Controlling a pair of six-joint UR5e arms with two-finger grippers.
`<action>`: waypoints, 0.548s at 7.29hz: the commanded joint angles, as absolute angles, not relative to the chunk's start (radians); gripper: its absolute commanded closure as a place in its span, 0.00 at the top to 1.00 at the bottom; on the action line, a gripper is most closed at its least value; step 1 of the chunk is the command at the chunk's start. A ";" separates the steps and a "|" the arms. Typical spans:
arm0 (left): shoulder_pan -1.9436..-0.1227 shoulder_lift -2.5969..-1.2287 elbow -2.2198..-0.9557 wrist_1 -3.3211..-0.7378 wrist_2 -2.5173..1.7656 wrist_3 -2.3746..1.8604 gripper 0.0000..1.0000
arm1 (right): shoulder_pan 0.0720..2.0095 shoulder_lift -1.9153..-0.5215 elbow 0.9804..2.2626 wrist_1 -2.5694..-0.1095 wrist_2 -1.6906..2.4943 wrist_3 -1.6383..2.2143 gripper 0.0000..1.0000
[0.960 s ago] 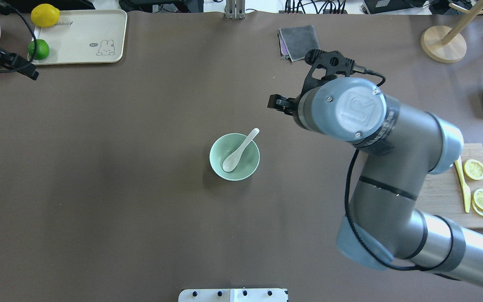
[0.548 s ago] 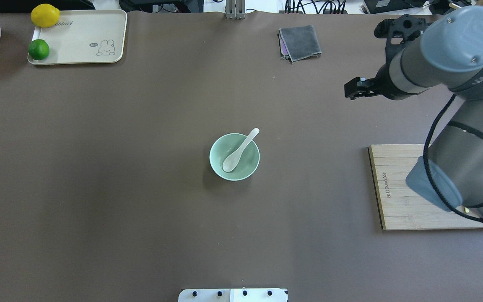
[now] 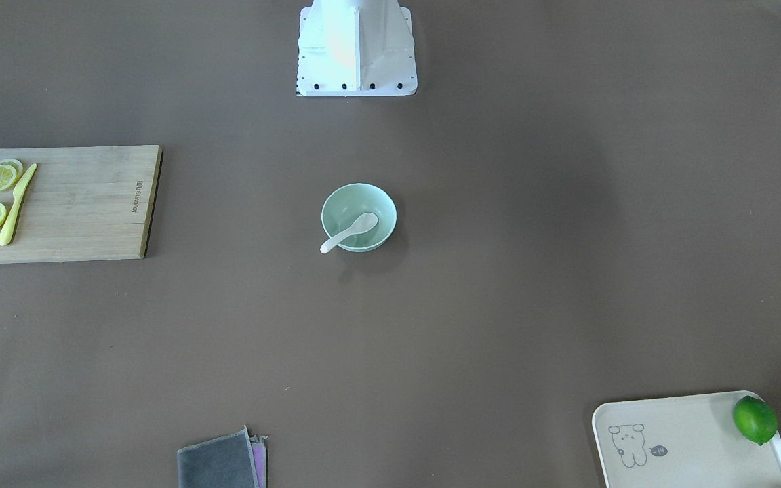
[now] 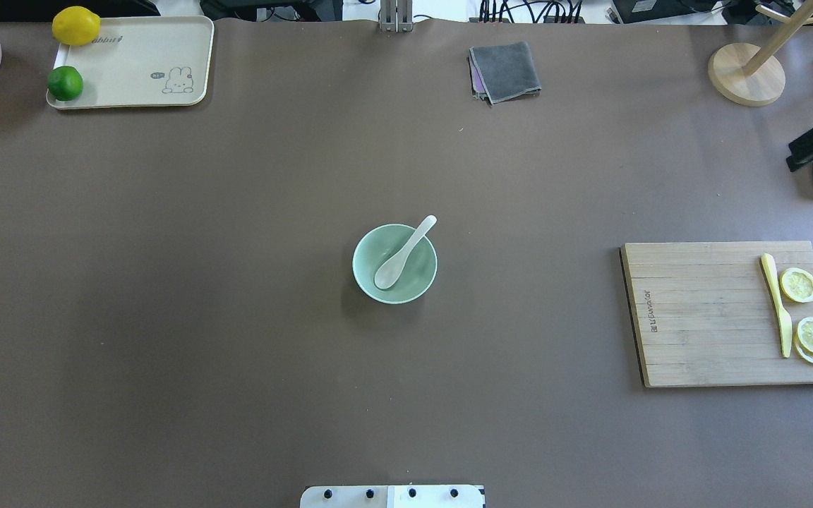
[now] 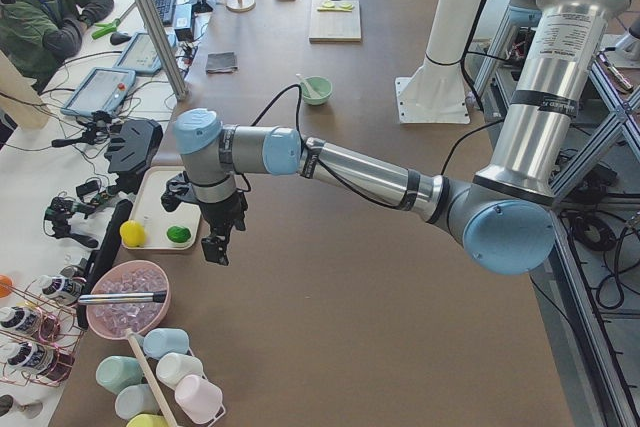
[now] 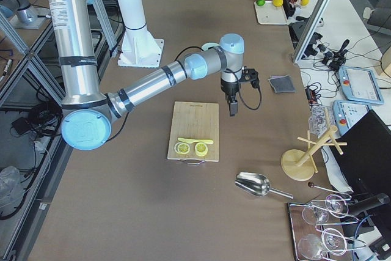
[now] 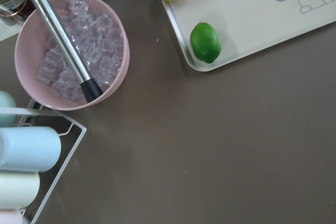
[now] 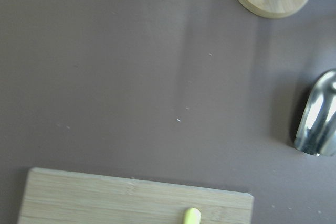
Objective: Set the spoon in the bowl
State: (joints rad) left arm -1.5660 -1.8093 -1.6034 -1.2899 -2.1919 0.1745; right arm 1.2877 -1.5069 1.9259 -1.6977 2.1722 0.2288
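The brown desk (image 4: 166,317) carries everything. The left arm (image 5: 360,169) reaches out to the desk's left end and the right arm (image 6: 159,79) to its right end. A wooden cutting board (image 4: 703,317) lies near the right end, and a cream tray (image 4: 131,63) sits in the far left corner. The mint-green bowl (image 4: 360,271) stands upright at the middle of the desk. The white spoon (image 4: 403,255) rests in it, scoop down on the inside and handle leaning out over the rim toward the far edge and the right end. The left gripper (image 5: 215,247) hangs above the desk at the left end, just beside the tray and well apart from the bowl and spoon. The right gripper (image 6: 233,109) hangs above the desk between the cutting board and the far edge, also well apart from them. Neither pincer has hold of the spoon. The left one stands open, but how far either stands open cannot be told from these views.
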 commanded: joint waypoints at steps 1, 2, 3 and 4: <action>-1.600 -1.775 -1.595 -1.331 -2.203 0.178 0.98 | 1.447 -1.609 1.780 -1.697 2.198 -0.076 1.00; -1.609 -1.740 -1.598 -1.341 -2.291 0.178 0.98 | 1.498 -1.624 1.763 -1.698 2.200 -0.144 1.00; -1.617 -1.688 -1.627 -1.359 -2.387 0.181 0.98 | 1.526 -1.646 1.764 -1.694 2.232 -0.146 1.00; -1.615 -1.596 -1.691 -1.402 -2.396 0.176 0.98 | 1.573 -1.667 1.761 -1.697 2.334 -0.149 1.00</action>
